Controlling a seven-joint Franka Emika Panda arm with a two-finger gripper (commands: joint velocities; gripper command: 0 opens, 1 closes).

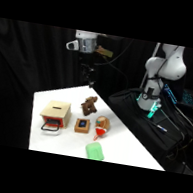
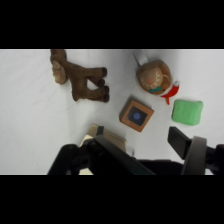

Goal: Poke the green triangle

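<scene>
Currently, in the side view the hand [image 1: 91,78] hangs high above the far end of the white worktop [image 1: 127,145], at upper centre of the frame, touching nothing. It is open, as the wrist view shows.

The green triangle [image 1: 95,151] lies flat at the lower centre of the side view, near the worktop's near edge, apart from everything else. In the wrist view it appears at the right of the frame [image 2: 187,111], just below and right of the red-and-tan round toy [image 2: 155,77].

Other items on the worktop:
- The small wooden square block [image 1: 83,125], with a dark blue centre, lies at the centre of the group, just left of the round toy in the side view.
- A brown plush animal [image 1: 88,105] lies beyond the block, toward the far end.
- A tan box [image 1: 56,113] with a slotted top and a black handle stands at the left of the group.
</scene>
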